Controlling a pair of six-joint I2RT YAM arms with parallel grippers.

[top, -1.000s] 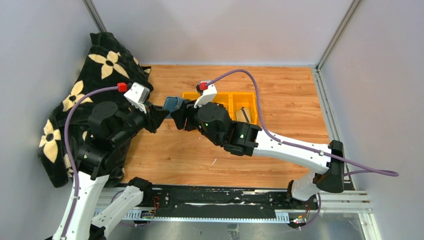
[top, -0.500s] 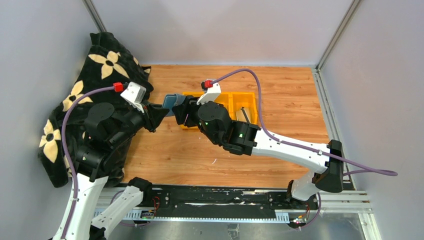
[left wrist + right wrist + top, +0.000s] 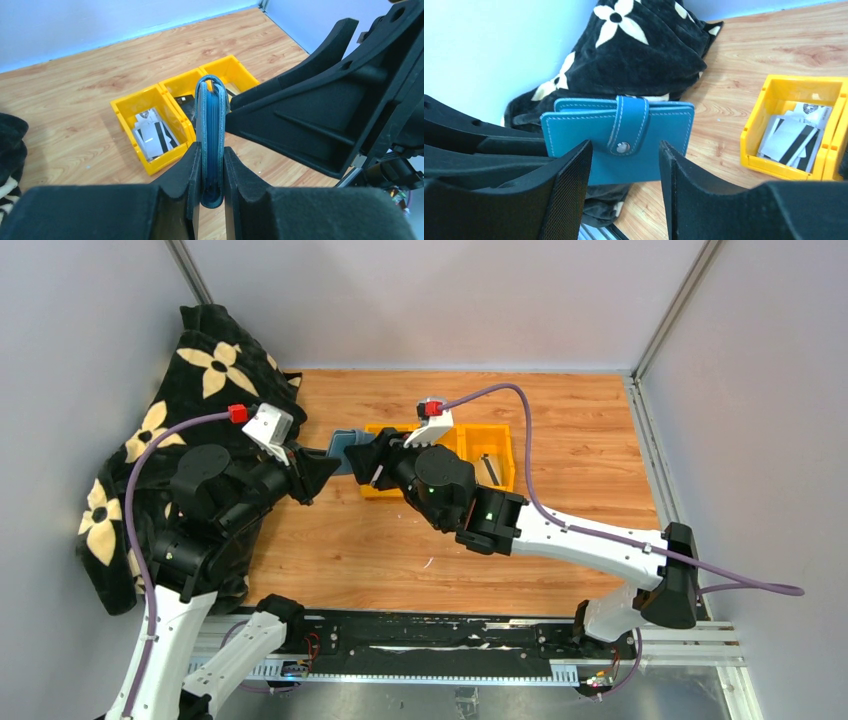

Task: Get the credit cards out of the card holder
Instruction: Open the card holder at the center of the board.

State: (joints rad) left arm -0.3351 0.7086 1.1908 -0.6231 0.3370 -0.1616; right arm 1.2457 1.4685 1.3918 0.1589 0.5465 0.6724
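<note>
Bases of the two arms sit at the near edge of the wooden table (image 3: 590, 450), and both arms reach inward to meet left of centre. The left gripper (image 3: 318, 472) is clenched on the card holder (image 3: 343, 445) — in its wrist view the two black fingers (image 3: 192, 170) pinch the lower end of the closed teal wallet, which stands on edge, lifted off the table. The right gripper (image 3: 362, 462) faces it with jaws released and spread. From its own camera the fingertips frame the strap tab (image 3: 631, 122) and its round snap (image 3: 622, 147), which is fastened. Whether those fingers touch the wallet I cannot tell. Beyond the holder lies a row of yellow bins (image 3: 470, 428); credit cards (image 3: 152, 135) — silvery-grey with dark stripes — lie in one compartment. At the far left a black flowered cloth (image 3: 210, 360) is heaped against the wall.
</note>
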